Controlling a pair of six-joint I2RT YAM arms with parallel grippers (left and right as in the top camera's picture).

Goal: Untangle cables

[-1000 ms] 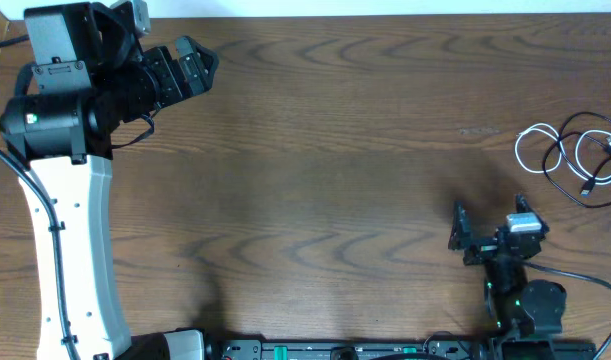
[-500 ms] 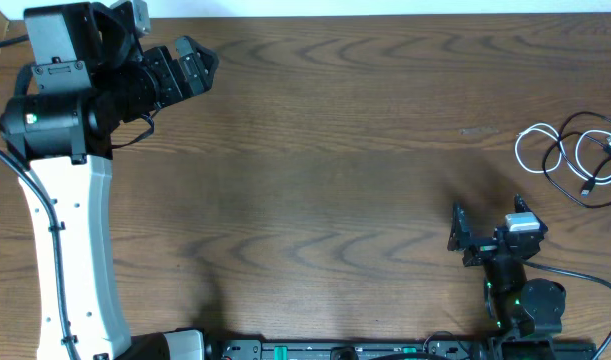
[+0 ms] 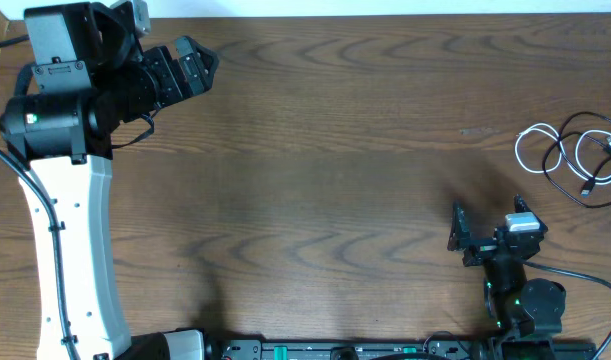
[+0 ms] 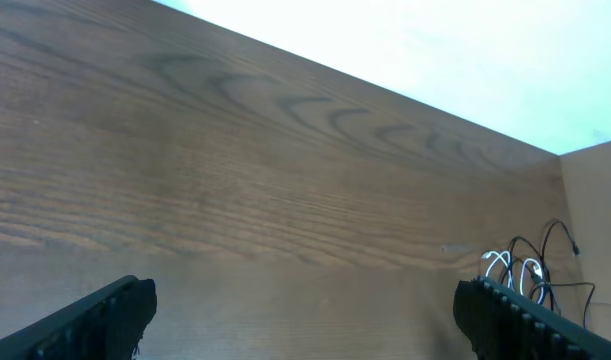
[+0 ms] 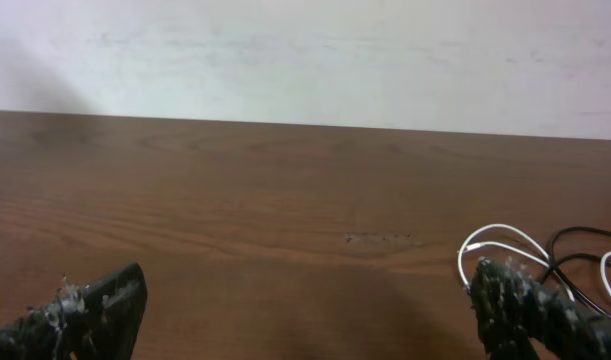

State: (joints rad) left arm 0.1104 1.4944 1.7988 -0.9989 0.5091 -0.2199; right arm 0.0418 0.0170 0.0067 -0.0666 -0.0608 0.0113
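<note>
Brown wood table (image 3: 335,200): dark grain, runs the full width of the overhead view; a pale wall stands behind its far edge in both wrist views.
Right gripper (image 3: 488,220): nearest, low at the right front of the table. Fingers spread wide, nothing between them. In its own wrist view the gripper (image 5: 305,320) shows only two dark fingertips at the lower corners, with bare wood between.
Right gripper to cables: apart, no contact; the cords lie beyond it and off to its right.
White cable (image 3: 526,135): on the table by the right edge, about mid-depth. Lies in loose loops. Seen from the right wrist as a white arc (image 5: 495,233) just above the right fingertip.
Black cable (image 3: 575,117): same spot, its loops crossing over and through the white ones. Which cord lies on top at each crossing I cannot tell. Part of it reaches the picture's right edge.
Cables from the left wrist: small and far, a white-and-black knot (image 4: 515,268) at the lower right.
Left gripper (image 3: 207,62): farthest, at the back left corner, on a black wrist and white arm link. Fingers spread wide and empty, pointing right along the table. Well apart from the cords.
</note>
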